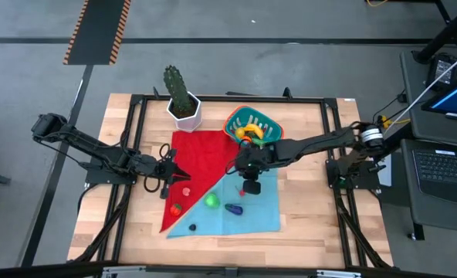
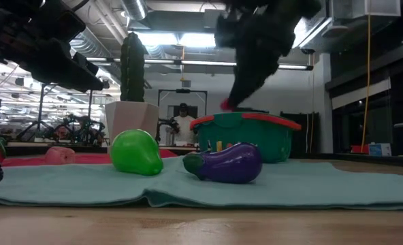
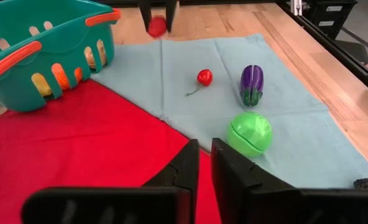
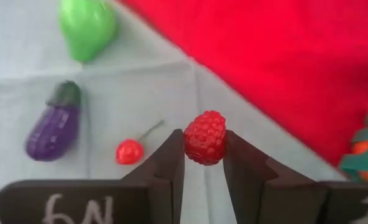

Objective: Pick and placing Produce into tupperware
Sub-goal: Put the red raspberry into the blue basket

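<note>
Right gripper carrying a red raspberry toward the teal basket.

High view: the right gripper [image 1: 251, 188] hangs over the light blue cloth [image 1: 263, 212], just near of the teal basket [image 1: 272, 122] that already holds yellow and orange pieces; the left gripper [image 1: 169, 171] waits over the red cloth [image 1: 205, 154].
Low view: a green pear [image 2: 137, 152] and a purple eggplant [image 2: 225, 162] lie on the cloth in front of the basket.
Left wrist view: its own fingers [image 3: 183, 169] are nearly closed on nothing.
Right wrist view: the fingers pinch the raspberry [image 4: 204, 137] by its sides, above a cherry [image 4: 129, 151].
The berry is rounded and knobbly (a shallow hold, I judge), so it could slip out before clearing the orange rim.
</note>
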